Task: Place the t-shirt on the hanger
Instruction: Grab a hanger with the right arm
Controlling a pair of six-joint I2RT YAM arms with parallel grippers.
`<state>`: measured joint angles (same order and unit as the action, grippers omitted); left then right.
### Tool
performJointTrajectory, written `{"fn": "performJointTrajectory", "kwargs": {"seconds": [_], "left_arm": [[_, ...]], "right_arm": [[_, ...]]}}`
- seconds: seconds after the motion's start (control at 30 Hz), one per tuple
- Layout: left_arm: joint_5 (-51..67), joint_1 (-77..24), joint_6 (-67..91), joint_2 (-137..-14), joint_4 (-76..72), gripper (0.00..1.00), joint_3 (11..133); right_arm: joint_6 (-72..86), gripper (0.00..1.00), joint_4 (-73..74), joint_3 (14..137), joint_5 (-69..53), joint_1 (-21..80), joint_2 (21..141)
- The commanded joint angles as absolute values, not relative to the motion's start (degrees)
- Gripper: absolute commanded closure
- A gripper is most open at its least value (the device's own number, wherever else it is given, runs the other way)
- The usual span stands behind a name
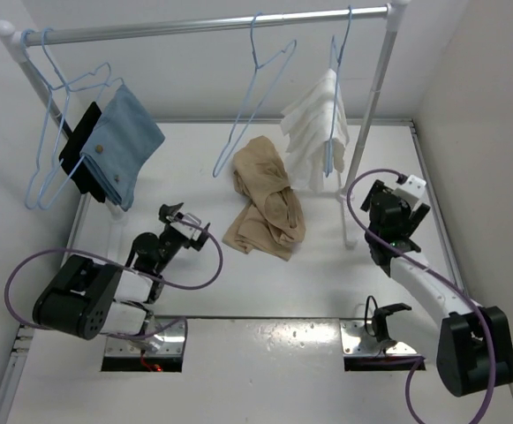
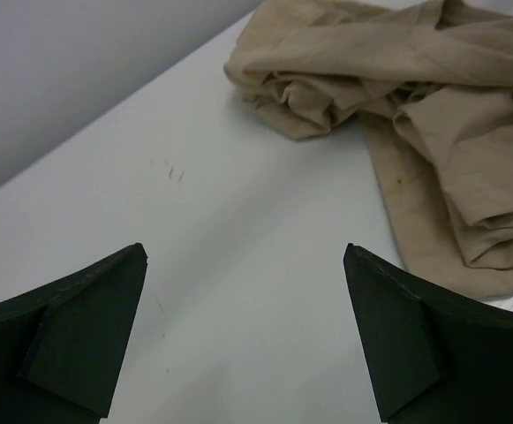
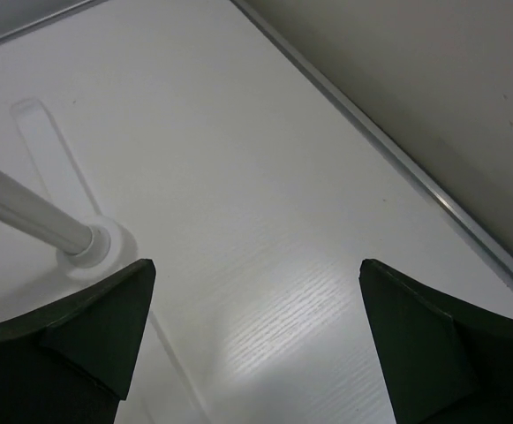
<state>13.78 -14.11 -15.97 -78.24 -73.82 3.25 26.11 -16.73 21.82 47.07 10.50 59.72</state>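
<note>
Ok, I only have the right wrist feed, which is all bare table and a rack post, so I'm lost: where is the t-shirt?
Observer: The t-shirt lies crumpled on the table, left of that post, about mid-table.
Operator: Is the left gripper holding it?
Observer: No. The left gripper is open and empty, with the t-shirt just ahead of it.
Operator: And the hanger?
Observer: The hanger hangs bare on the rail behind the t-shirt, between the blue cloth and the white cloth.
</note>
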Motion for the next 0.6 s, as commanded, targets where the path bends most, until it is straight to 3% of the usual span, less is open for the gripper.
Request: {"fn": "performJointTrajectory", "kwargs": {"seconds": [0.0, 0.03, 0.1, 0.17, 0.2, 0.23, 0.37, 0.57], "left_arm": [[21.0, -14.7, -20.5, -74.3, -100.1, 0.0, -14.9], [21.0, -14.7, -20.5, -72.2, -97.5, 0.0, -14.9], [24.9, -14.7, -23.4, -58.9, -77.3, 0.0, -11.2], [36.4, -15.2, -38.8, -46.9, -49.0, 0.0, -3.8], [41.3, -15.2, -46.0, -40.8, -23.1, 0.0, 4.0], [44.1, -15.2, -50.5, -39.4, -15.4, 0.0, 6.2], [43.1, -15.2, -45.8, -33.4, -9.5, 0.0, 6.6], [36.0, -15.7, -42.6, -27.9, -6.9, 0.0, 9.3]], "right_arm": [[23.7, 0.01, -1.6, 31.6, 42.4, 10.4, 57.7], [23.6, 0.01, 1.0, 33.6, 41.8, 10.4, 57.7], [23.6, 0.01, 8.5, 40.2, 42.8, 10.4, 59.2], [23.6, 0.01, 13.0, 47.1, 43.4, 10.4, 60.5], [23.6, 0.01, 15.1, 49.5, 43.4, 10.4, 61.6], [23.6, 0.01, 18.8, 51.9, 43.9, 10.4, 61.6], [26.3, 0.01, 24.6, 62.5, 44.5, 10.4, 61.7], [22.0, 0.11, 27.8, 73.5, 47.5, 10.4, 59.0]]}}
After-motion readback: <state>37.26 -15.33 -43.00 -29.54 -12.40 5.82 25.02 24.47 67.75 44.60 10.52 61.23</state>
